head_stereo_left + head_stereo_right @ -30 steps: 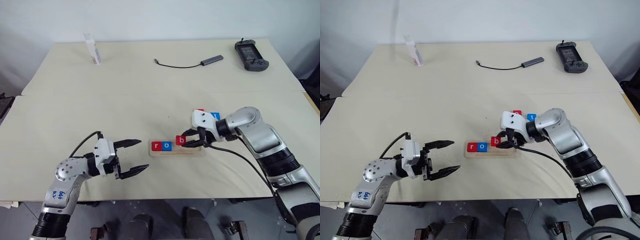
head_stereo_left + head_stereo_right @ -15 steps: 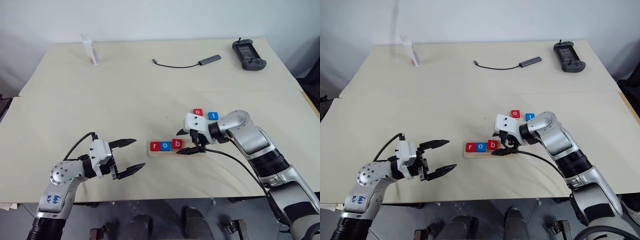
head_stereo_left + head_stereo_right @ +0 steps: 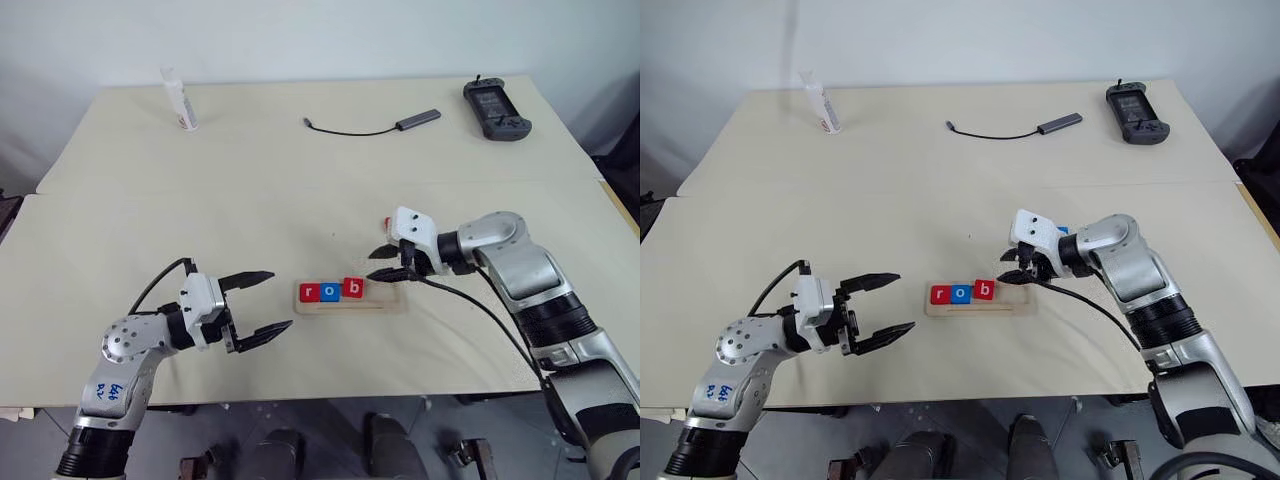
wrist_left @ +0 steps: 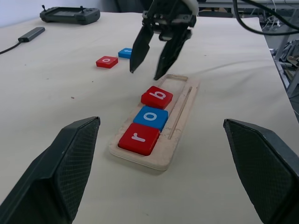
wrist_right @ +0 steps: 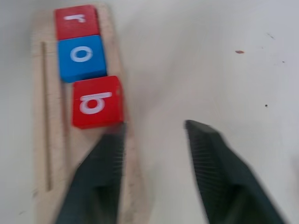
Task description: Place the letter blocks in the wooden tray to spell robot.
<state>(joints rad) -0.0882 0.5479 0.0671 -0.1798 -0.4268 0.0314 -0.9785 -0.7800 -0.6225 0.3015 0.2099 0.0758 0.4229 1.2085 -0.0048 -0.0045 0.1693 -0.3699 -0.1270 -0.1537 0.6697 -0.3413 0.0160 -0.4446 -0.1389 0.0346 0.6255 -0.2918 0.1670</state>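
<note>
Room: I'm seeing bare desk [image 3: 250, 190] lying all around the wooden tray [image 3: 352, 303].
Right hand [image 3: 384, 262]: fingers apart, empty, hovering just past the b block [image 3: 352, 288].
Left hand [image 3: 268, 303]: fingers apart, empty.

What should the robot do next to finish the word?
Probably close the right tool and push the crooked red b down into its slot. The tray holds r and o, but the b isn't seated yet.

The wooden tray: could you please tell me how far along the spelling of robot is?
Done: red r and blue o sit in the wooden tray; red b rests crooked on its rim, not yet seated. In hand: nothing; the right pincer hangs open, empty. Left: red o and blue t on the table.
</note>
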